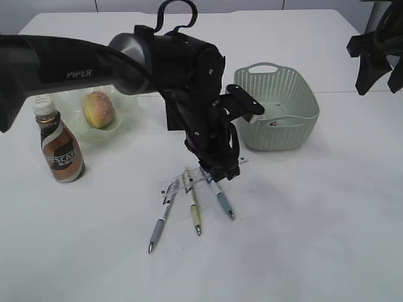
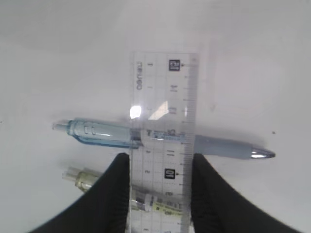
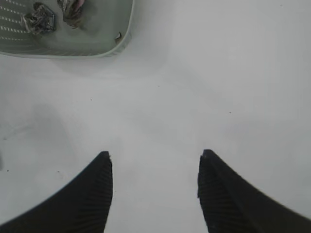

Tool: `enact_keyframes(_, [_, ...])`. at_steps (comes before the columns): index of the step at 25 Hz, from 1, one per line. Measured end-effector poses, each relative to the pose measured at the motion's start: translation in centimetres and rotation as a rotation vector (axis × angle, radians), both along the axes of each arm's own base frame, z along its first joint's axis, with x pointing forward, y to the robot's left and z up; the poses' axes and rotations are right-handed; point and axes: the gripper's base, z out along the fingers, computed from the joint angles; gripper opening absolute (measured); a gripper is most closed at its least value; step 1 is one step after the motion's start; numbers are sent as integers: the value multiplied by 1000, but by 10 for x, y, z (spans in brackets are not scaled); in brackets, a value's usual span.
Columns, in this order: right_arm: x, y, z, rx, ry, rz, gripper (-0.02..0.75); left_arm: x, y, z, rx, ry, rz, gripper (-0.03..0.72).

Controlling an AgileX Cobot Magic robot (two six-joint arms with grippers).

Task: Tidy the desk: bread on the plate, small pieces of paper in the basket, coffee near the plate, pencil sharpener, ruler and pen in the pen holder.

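Observation:
My left gripper [image 1: 217,168] [image 2: 160,158] is low over the pens, with its fingers shut on the two long edges of a clear ruler [image 2: 165,97] [image 1: 181,183]. The ruler lies across a blue pen [image 2: 102,132] and a yellowish pen [image 2: 80,177]. Three pens fan out on the table: blue [image 1: 160,223], yellow [image 1: 195,212], blue [image 1: 222,202]. Bread [image 1: 99,108] sits on a pale green plate [image 1: 126,113]. The coffee bottle [image 1: 60,148] stands left of the plate. My right gripper [image 3: 154,155] [image 1: 380,78] is open and empty. No pencil sharpener shows.
A pale green basket [image 1: 277,107] [image 3: 73,52] stands right of centre with crumpled paper [image 3: 41,19] inside. A black box-like holder [image 1: 172,114] is partly hidden behind my left arm. The table's far edge runs along the top.

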Motion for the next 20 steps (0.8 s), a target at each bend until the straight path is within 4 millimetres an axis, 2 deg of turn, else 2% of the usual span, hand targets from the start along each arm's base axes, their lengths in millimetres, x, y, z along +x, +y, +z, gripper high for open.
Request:
enact_keyframes(3, [0, 0, 0, 0, 0, 0, 417, 2, 1, 10, -7, 29, 79, 259])
enact_keyframes(11, [0, 0, 0, 0, 0, 0, 417, 16, 26, 29, 22, 129, 354, 260])
enact_keyframes(20, [0, 0, 0, 0, 0, 0, 417, 38, 48, 55, -135, 206, 616, 260])
